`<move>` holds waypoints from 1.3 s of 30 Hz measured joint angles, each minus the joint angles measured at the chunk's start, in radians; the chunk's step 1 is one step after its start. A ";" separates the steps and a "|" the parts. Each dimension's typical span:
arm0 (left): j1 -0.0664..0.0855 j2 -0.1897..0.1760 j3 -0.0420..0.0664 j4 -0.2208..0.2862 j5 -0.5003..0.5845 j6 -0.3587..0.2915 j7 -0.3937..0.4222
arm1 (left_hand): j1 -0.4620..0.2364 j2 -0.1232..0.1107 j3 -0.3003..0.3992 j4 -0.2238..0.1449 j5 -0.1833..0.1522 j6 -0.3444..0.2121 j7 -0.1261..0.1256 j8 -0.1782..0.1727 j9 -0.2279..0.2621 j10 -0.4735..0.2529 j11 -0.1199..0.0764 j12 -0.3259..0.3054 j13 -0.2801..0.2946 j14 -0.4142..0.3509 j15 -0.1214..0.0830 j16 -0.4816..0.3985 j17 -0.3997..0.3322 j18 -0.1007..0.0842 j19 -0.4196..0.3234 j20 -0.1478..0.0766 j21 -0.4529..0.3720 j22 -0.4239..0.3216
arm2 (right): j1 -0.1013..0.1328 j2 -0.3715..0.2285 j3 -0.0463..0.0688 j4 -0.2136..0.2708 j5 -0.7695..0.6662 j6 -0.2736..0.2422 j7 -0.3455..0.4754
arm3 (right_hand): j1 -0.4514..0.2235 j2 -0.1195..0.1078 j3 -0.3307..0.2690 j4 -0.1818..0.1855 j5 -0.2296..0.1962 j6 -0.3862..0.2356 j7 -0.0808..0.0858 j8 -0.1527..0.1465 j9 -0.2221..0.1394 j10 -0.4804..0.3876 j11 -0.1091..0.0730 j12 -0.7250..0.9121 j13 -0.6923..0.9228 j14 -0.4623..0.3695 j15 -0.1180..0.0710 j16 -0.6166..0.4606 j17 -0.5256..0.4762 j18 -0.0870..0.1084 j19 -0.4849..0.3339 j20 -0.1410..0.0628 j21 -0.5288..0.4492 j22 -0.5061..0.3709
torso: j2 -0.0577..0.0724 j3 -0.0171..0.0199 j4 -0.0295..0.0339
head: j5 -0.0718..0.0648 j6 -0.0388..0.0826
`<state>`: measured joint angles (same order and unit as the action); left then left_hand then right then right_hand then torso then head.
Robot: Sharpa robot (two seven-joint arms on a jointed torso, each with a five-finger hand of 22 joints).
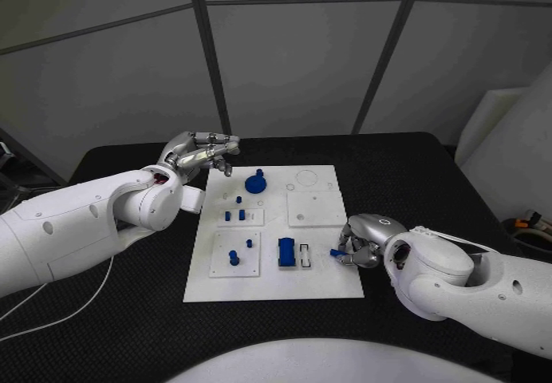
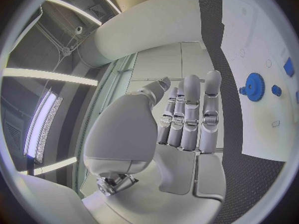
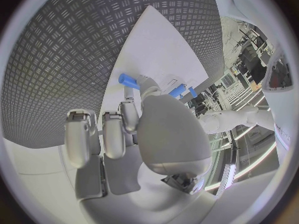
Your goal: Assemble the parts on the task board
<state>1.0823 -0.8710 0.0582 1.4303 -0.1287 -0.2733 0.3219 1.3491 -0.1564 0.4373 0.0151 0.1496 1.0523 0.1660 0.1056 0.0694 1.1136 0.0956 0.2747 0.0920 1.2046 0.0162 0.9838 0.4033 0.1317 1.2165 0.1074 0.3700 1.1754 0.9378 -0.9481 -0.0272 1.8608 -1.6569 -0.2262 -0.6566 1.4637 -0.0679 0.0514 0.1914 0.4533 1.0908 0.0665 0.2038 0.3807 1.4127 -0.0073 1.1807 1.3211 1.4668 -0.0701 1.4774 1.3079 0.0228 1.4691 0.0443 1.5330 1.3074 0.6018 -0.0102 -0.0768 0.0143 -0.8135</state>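
A: Board status?
B: One task board (image 1: 276, 275) on the black surface (image 1: 414, 171), carrying one blue gear (image 1: 255, 184), one large blue block (image 1: 285, 252) and several smaller blue parts.
A: Hands?
B: Left hand (image 1: 198, 152) fingers released, beside the board's far corner. Right hand (image 1: 362, 239) fingers grasp one small blue part (image 1: 337, 253) at the board's right edge.

Dim, even light; wrist views (fisheye) bend edges.

Small blue part (image 1: 336, 253) at the right robot hand (image 1: 364, 242), half hidden under curled fingers, shape unclear
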 measured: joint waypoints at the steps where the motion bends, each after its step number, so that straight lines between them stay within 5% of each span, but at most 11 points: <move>1: 0.000 0.000 0.000 0.000 0.000 0.000 0.000 | 0.000 0.000 0.000 0.000 0.000 0.000 0.000 0.000 0.000 0.000 0.000 0.000 0.000 0.000 0.000 0.000 0.000 0.000 0.000 0.000 0.000 0.000 | 0.000 -0.003 0.000 0.002 0.021 -0.012 -0.002 | 0.000 0.000 0.015 0.009 -0.001 0.000 0.000 0.000 0.001 0.000 0.000 0.000 -0.006 0.000 0.000 0.000 0.000 0.000 0.000 0.000 0.000 0.000 | 0.000 -0.0001 0.0001 | 0.000 0.000; 10: 0.000 0.000 0.000 0.000 0.000 0.000 0.000 | 0.000 0.000 0.000 0.000 0.000 0.000 0.000 0.000 0.000 0.000 0.000 0.000 0.000 0.000 0.000 0.000 0.000 0.000 0.000 0.000 0.000 0.000 | -0.007 -0.014 -0.007 0.015 0.296 -0.167 0.004 | -0.034 0.013 0.090 0.059 -0.021 0.004 0.003 0.003 0.017 0.001 0.000 0.010 -0.035 0.000 0.000 0.000 0.000 0.000 -0.004 -0.004 0.007 0.000 | 0.000 -0.0012 0.0018 | 0.005 0.000; 16: 0.000 -0.003 0.000 0.002 0.000 0.000 0.000 | 0.000 0.000 0.000 0.000 0.000 0.000 0.000 0.000 0.000 0.000 0.000 0.000 0.000 0.000 0.000 0.000 -0.001 0.000 0.000 0.000 0.000 -0.001 | -0.010 0.002 -0.011 0.016 0.430 -0.229 0.025 | -0.105 -0.015 0.079 0.086 0.050 0.024 -0.006 0.008 0.033 0.020 -0.020 0.023 -0.026 0.002 -0.002 0.000 0.000 0.000 -0.004 -0.004 0.008 0.000 | 0.000 -0.0012 0.0019 | 0.007 -0.001; 23: 0.000 -0.004 0.000 0.004 0.000 0.000 0.000 | 0.000 0.000 0.000 0.000 0.000 0.000 0.000 0.000 0.000 0.000 0.000 0.000 0.000 0.000 0.000 0.000 -0.001 0.000 0.000 0.000 0.000 -0.001 | -0.010 0.031 -0.010 0.004 0.510 -0.259 0.046 | -0.118 -0.022 0.076 0.089 0.065 0.026 -0.007 0.008 0.039 0.020 -0.020 0.024 -0.026 0.000 -0.004 0.000 0.000 0.000 -0.004 -0.004 0.011 0.000 | 0.000 -0.0012 0.0014 | 0.009 0.001; 29: 0.000 -0.005 0.000 0.007 0.000 0.000 0.000 | 0.000 0.000 0.000 0.000 0.000 0.000 0.000 0.000 0.000 0.000 0.000 0.000 0.000 0.000 0.000 0.000 -0.001 0.000 0.000 0.000 0.000 -0.001 | -0.010 0.059 -0.010 -0.013 0.549 -0.268 0.058 | -0.135 -0.021 0.068 0.088 0.118 0.026 -0.008 0.008 0.046 0.020 -0.020 0.024 -0.025 -0.002 -0.006 0.000 0.000 0.000 -0.004 -0.004 0.011 0.000 | 0.001 -0.0009 0.0013 | 0.009 0.001; 39: 0.000 -0.006 0.000 0.010 0.000 0.000 0.000 | 0.000 0.000 0.000 0.000 0.000 0.000 0.000 0.000 0.000 0.000 0.000 0.000 0.000 0.000 0.000 0.000 -0.001 0.000 0.000 0.000 0.000 -0.001 | -0.010 0.095 -0.010 -0.034 0.582 -0.292 0.080 | -0.135 -0.021 0.066 0.090 0.124 0.025 -0.007 0.008 0.046 0.020 -0.020 0.024 -0.024 -0.002 -0.005 0.000 0.000 0.000 -0.004 -0.004 0.011 0.000 | 0.002 -0.0001 0.0013 | 0.014 0.001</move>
<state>1.0821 -0.8774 0.0581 1.4400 -0.1285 -0.2736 0.3218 1.3491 -0.1564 0.4373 0.0151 0.1496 1.0523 0.1661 0.1056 0.0694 1.1137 0.0956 0.2747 0.0919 1.2047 0.0163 0.9838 0.4024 0.1317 1.2165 0.1074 0.3700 1.1747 0.9274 -0.8530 -0.0371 1.8268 -1.0751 -0.5183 -0.5767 1.3287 -0.0891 0.1173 0.2815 0.5770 1.1162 0.0590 0.2118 0.4267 1.4329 -0.0271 1.2048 1.2974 1.4652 -0.0755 1.4774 1.3076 0.0227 1.4652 0.0406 1.5443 1.3073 0.6036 -0.0103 -0.0755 0.0285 -0.8127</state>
